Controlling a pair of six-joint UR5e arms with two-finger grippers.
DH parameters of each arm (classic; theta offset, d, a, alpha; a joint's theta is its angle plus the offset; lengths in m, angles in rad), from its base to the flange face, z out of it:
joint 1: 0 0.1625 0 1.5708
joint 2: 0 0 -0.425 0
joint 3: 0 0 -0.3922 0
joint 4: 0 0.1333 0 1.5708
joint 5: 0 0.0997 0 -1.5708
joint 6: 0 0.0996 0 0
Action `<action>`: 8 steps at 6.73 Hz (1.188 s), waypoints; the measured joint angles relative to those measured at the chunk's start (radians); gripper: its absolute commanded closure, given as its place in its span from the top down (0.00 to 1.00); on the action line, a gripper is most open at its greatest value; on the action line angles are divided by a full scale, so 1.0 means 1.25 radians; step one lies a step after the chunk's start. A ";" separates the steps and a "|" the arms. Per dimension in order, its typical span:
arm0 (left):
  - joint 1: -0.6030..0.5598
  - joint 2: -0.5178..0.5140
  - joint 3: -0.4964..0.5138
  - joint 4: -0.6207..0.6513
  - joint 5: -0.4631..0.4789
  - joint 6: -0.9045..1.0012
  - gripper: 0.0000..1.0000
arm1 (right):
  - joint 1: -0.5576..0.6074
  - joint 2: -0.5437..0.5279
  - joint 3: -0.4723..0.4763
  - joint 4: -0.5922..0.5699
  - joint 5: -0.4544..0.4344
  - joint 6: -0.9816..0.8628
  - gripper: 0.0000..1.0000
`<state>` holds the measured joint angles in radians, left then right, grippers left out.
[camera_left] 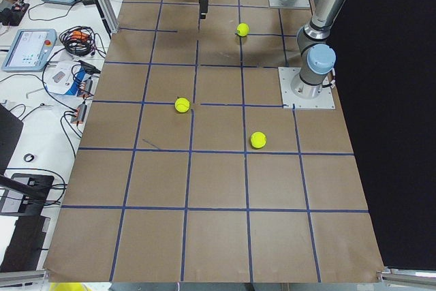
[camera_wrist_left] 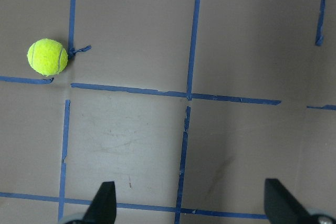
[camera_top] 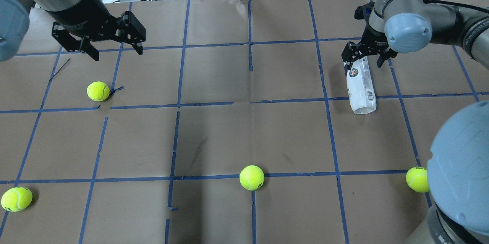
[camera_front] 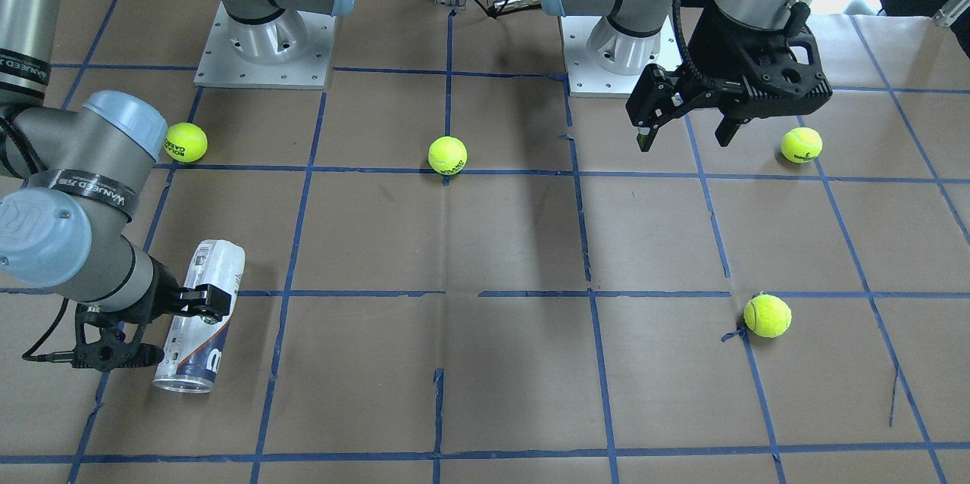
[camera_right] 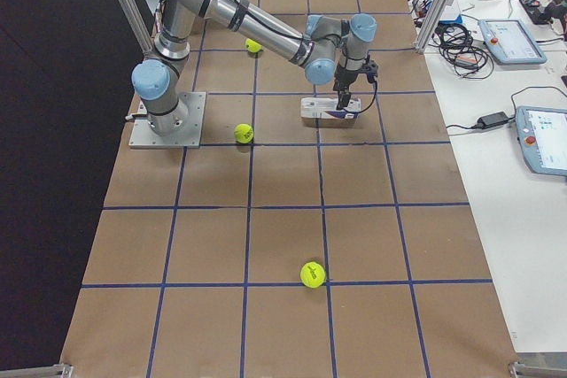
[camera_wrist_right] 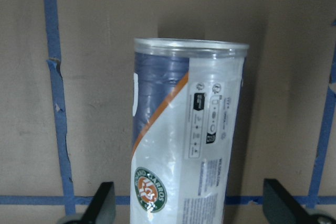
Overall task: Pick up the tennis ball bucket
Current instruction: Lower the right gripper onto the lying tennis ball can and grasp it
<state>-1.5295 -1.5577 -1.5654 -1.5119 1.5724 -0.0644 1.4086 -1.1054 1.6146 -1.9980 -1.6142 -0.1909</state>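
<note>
Under the black right gripper (camera_top: 363, 60), the tennis ball bucket (camera_wrist_right: 184, 145) is clear plastic with a white and navy label (camera_wrist_right: 210, 182), an orange stripe (camera_wrist_right: 157, 115) and a green-and-orange round emblem (camera_wrist_right: 149, 190). The desk (camera_top: 214, 76) is brown, gridded with blue tape (camera_top: 214, 103). The tennis balls (camera_top: 251, 177) are yellow-green.

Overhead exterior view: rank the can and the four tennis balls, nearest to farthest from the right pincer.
1. clear plastic tennis ball bucket, straddled by the right pincer
2. yellow-green tennis ball, near the right edge
3. centre ball
4. upper-left ball
5. bottom-left ball
</note>
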 measured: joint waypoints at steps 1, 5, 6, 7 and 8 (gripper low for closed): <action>0.000 0.000 0.000 0.000 0.000 0.000 1.00 | 0.000 0.012 0.001 -0.009 0.000 0.001 1.00; 0.000 -0.001 0.002 0.001 0.000 0.000 1.00 | 0.000 0.062 0.001 -0.052 0.023 0.007 0.88; 0.000 -0.001 0.002 0.000 0.000 0.000 1.00 | 0.000 0.066 0.002 -0.054 0.027 0.007 0.72; 0.000 -0.001 0.002 0.000 0.000 0.000 1.00 | 0.000 0.068 0.001 -0.056 0.029 0.004 0.58; 0.000 -0.001 0.002 0.000 0.000 0.000 1.00 | 0.000 0.067 -0.001 -0.055 0.028 0.000 0.58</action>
<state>-1.5294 -1.5585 -1.5631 -1.5123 1.5723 -0.0644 1.4082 -1.0215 1.6130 -2.0669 -1.5791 -0.1912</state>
